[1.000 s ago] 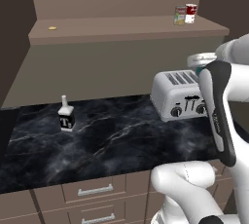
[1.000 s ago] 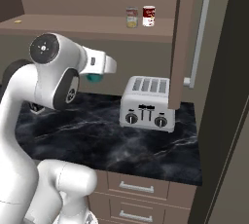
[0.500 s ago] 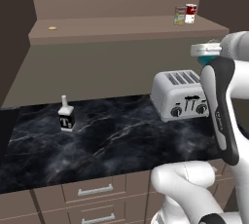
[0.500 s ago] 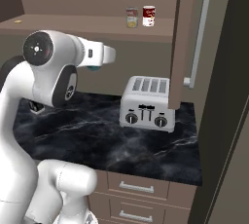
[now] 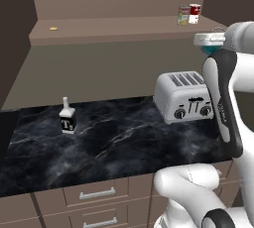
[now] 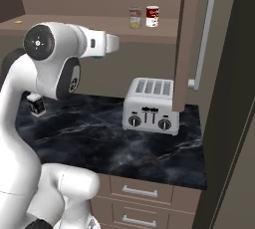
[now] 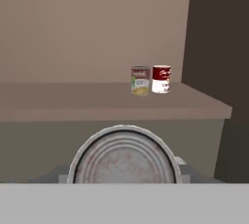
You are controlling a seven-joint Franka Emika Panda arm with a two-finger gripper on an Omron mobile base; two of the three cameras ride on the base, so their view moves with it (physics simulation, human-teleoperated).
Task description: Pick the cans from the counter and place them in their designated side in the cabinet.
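My gripper (image 5: 210,40) is shut on the teal-blue can (image 5: 212,49), held in the air above the toaster, a little below the cabinet shelf (image 5: 114,26). In the hand view the can's round metal lid (image 7: 122,157) sits at the bottom and hides the fingertips. In the right base view the gripper (image 6: 110,44) points toward the shelf (image 6: 74,24). The beige-yellow can (image 5: 183,16) (image 6: 135,17) (image 7: 139,80) stands upright on the shelf's right end. The black marble counter (image 5: 124,142) lies below.
A red-and-white can (image 5: 195,13) (image 7: 161,79) stands right beside the beige-yellow one. A silver toaster (image 5: 186,95) (image 6: 151,106) sits on the counter's right, a small bottle (image 5: 67,117) on its left. The open cabinet door (image 6: 191,39) hangs at the right.
The arm has lifted the teal-blue can from toaster height up toward the shelf. Nothing else has moved.
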